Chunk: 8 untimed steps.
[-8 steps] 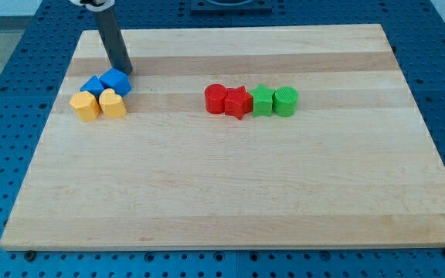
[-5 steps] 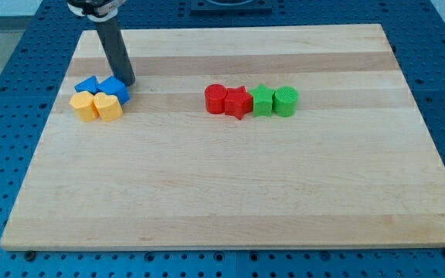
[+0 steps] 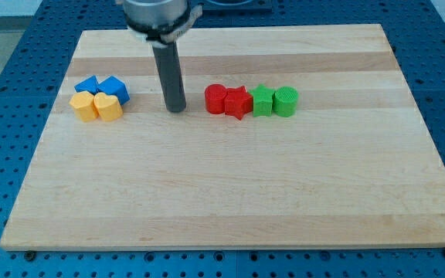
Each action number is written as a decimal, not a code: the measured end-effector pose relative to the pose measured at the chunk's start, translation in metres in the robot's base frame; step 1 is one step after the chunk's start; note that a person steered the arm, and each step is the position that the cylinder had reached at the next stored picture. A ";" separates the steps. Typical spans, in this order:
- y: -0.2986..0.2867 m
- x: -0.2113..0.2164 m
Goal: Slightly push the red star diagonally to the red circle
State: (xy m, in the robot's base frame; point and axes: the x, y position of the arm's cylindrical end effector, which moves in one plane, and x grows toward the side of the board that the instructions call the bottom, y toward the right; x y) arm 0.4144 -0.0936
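Note:
The red star [image 3: 238, 102] lies near the board's middle, touching the red circle [image 3: 215, 99] on its left. A green star-like block [image 3: 263, 100] and a green cylinder [image 3: 286, 101] continue the row to the right. My tip [image 3: 176, 109] stands on the board a short way left of the red circle, apart from it. The dark rod rises from the tip to the view's top.
At the board's left stands a tight cluster: two blue blocks [image 3: 88, 85] [image 3: 115, 88] above two yellow blocks [image 3: 85, 106] [image 3: 108, 106]. The wooden board [image 3: 230, 193] lies on a blue perforated table.
My tip has moved right, from beside the blue blocks to just left of the red circle. The blue and yellow blocks were nudged together slightly earlier. The red and green row has not moved.

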 end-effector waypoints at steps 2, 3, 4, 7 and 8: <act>0.067 0.013; 0.105 -0.012; 0.116 -0.041; 0.117 -0.028; 0.116 0.020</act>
